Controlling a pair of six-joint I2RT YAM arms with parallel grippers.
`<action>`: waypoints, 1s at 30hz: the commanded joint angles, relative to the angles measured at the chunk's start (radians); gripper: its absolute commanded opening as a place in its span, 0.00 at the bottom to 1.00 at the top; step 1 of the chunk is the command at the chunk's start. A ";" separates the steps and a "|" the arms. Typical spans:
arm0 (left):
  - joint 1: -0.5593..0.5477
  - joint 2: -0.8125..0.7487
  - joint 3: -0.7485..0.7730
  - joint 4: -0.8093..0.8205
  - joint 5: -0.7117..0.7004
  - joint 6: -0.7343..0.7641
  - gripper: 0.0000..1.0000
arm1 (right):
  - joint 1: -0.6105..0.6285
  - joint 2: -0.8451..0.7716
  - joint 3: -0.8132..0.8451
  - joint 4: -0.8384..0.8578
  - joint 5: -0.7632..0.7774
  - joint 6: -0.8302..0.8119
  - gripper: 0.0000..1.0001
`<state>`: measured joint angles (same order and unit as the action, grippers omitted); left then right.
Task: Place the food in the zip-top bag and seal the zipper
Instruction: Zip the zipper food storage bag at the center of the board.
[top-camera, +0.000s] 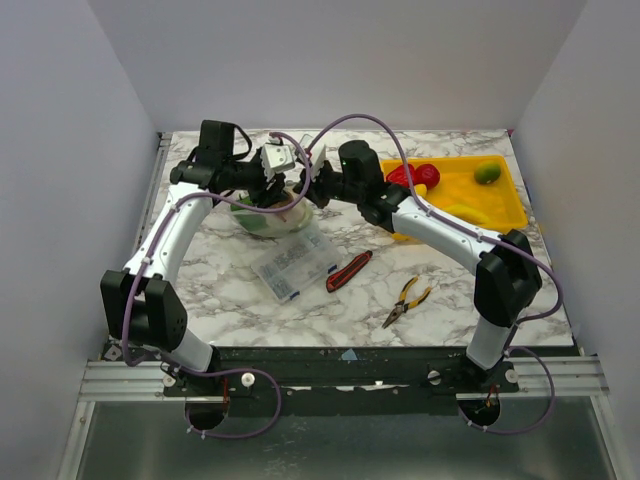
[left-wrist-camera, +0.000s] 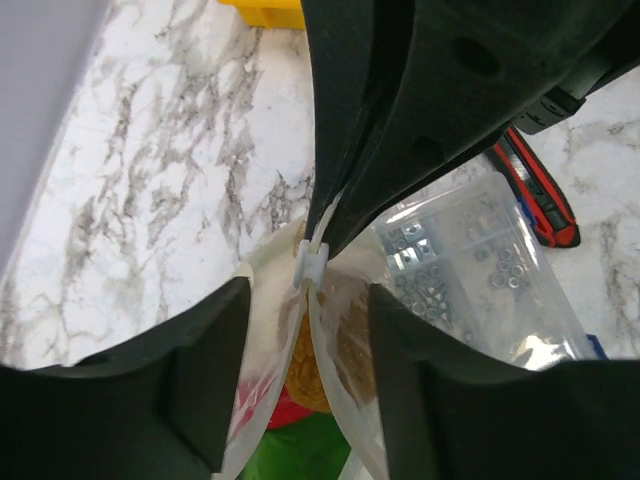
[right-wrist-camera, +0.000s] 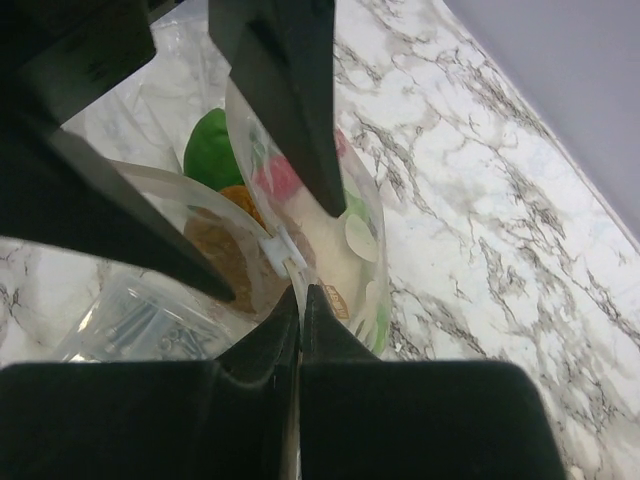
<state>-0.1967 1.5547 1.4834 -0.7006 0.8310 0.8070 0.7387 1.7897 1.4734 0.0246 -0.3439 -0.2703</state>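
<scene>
The clear zip-top bag (top-camera: 275, 218) stands on the marble top, with green (right-wrist-camera: 210, 150), red (right-wrist-camera: 278, 178), brown and white food inside. More food lies in the yellow tray: two red pieces (top-camera: 415, 176), a green piece (top-camera: 487, 172) and yellow pieces (top-camera: 470, 212). My right gripper (right-wrist-camera: 302, 292) is shut on the bag's zipper strip, just beside a white slider (right-wrist-camera: 278, 250). My left gripper (left-wrist-camera: 310, 350) is open and straddles the bag's parted mouth below the slider (left-wrist-camera: 312, 262). The two grippers meet above the bag in the top view, the left (top-camera: 268, 186) and the right (top-camera: 306, 190).
A clear compartment box of screws (top-camera: 295, 268) lies just in front of the bag. A red and black utility knife (top-camera: 349, 271) and yellow-handled pliers (top-camera: 407, 300) lie to its right. The yellow tray (top-camera: 455, 185) sits at the back right.
</scene>
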 joint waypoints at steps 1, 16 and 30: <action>-0.010 -0.083 -0.076 0.175 0.037 -0.080 0.58 | 0.011 0.005 0.001 0.052 0.001 0.026 0.00; -0.030 -0.116 -0.138 0.262 0.022 -0.094 0.19 | 0.011 -0.002 0.004 0.036 0.009 0.052 0.00; -0.030 -0.153 -0.167 0.310 -0.107 -0.156 0.00 | 0.011 0.032 0.005 0.146 0.477 0.443 0.00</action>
<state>-0.2249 1.4563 1.3334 -0.4236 0.7845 0.6949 0.7635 1.8053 1.4857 0.0639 -0.1307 -0.0021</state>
